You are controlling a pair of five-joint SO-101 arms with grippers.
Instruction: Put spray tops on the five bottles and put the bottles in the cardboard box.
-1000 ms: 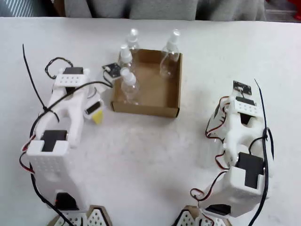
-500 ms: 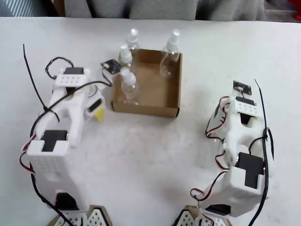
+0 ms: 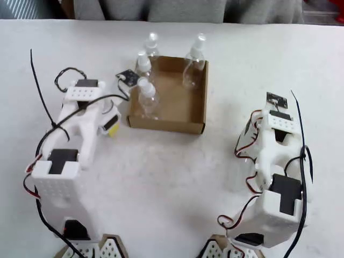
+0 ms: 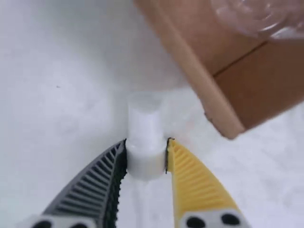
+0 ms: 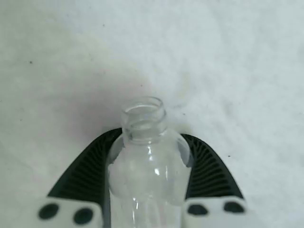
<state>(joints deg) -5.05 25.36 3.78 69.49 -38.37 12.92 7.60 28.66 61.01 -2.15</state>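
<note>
Pinching a spray top (image 4: 144, 137) between fingers of the left gripper (image 4: 145, 159), just beside the box (image 4: 190, 80) corner, after edging slightly forward this past second. Clamping the uncapped fifth bottle (image 5: 145, 142) in the right gripper (image 5: 147, 161), well apart. Still to do: capping, boxing.

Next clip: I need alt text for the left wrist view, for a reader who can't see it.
The left gripper, one finger black and one yellow, is shut on a white spray top over the white table. A corner of the cardboard box lies just beyond it, with the base of a clear bottle inside.
</note>
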